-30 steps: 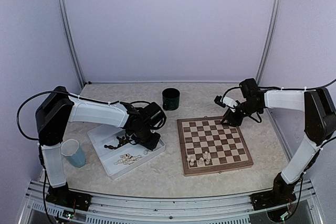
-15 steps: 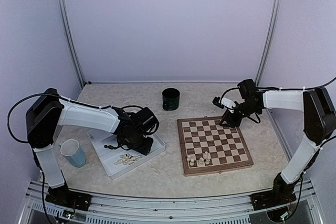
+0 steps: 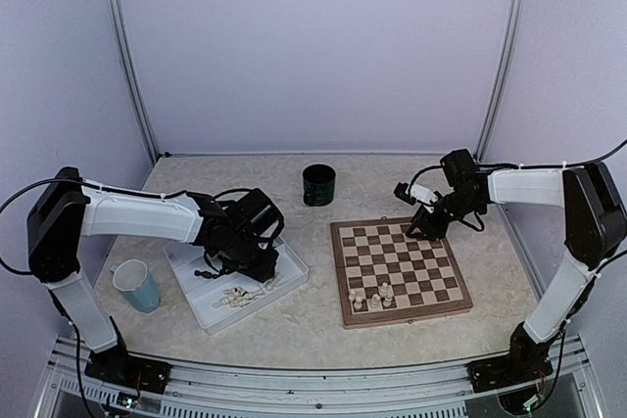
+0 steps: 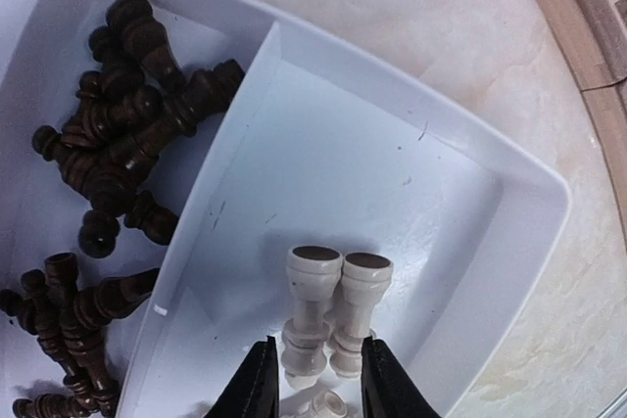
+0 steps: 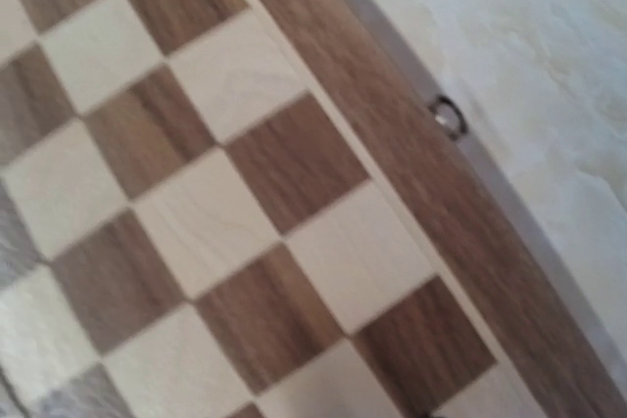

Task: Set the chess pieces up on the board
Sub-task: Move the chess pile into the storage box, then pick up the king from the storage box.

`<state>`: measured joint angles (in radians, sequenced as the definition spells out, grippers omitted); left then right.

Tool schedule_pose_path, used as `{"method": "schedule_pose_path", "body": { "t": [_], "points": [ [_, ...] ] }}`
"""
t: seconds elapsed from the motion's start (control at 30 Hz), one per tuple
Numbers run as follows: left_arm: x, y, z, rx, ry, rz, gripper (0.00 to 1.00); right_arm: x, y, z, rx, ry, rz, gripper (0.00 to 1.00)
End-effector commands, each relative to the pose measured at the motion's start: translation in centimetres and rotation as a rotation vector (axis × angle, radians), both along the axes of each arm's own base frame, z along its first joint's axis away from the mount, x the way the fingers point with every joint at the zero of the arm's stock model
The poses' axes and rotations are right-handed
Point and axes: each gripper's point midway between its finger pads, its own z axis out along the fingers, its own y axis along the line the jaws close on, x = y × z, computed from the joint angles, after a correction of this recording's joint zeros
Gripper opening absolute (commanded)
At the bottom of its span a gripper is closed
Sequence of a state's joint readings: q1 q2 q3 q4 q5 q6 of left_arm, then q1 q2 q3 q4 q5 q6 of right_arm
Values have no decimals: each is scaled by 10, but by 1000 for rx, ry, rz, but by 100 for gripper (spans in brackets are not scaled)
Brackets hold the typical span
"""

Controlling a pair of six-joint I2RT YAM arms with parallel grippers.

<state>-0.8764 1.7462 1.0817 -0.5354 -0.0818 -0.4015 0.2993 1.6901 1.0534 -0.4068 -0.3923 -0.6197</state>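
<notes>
Left gripper point(image 4: 315, 391), jaws spread, straddles two cream pieces point(image 4: 328, 315) lying side by side in the tray point(image 4: 392, 163), long axes parallel to its fingers. Right gripper point(image 3: 423, 227) hovers at the board point(image 3: 400, 269) far edge, grip unreadable.

Robotics laboratory test cell. Plain pale walls point(image 3: 313, 46) close in the counter point(image 3: 382, 183) at the back and both sides, and bare aluminium posts point(image 3: 127, 56) stand at the rear corners. A slotted aluminium rail point(image 3: 313, 379) runs along the near edge. The left arm point(image 3: 147, 214) and the right arm point(image 3: 529, 185), both white and black, rise from bases point(image 3: 505, 371) fixed at this rail. Exposed black cables point(image 3: 588, 162) loop from their joints. The counter is a flat, mottled, stone-look sheet under even, shadowless lighting.
</notes>
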Motion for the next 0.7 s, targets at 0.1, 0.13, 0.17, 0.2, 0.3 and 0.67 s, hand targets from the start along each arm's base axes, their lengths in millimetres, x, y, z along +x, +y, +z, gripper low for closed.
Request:
{"method": "schedule_pose_path", "body": {
  "t": [0.1,0.13,0.17,0.2,0.3,0.67],
  "points": [
    [21,10,46,-96,-60,-45,28,-15,43,59,167,-37,134,45],
    [23,14,47,-94,-63,-41,28,-16,50,64,168,-48,159,45],
    [22,15,47,-104,-53,-47,27,-18,57,67,159,-59,182,45],
    [22,16,47,-114,-51,-50,26,-20,65,69,147,-72,203,45],
    [15,12,41,-148,-19,-58,24,-22,84,71,122,-98,247,45],
    [-1,13,7,-70,23,-42,30,-29,104,56,108,-61,273,44]
  ]
}}
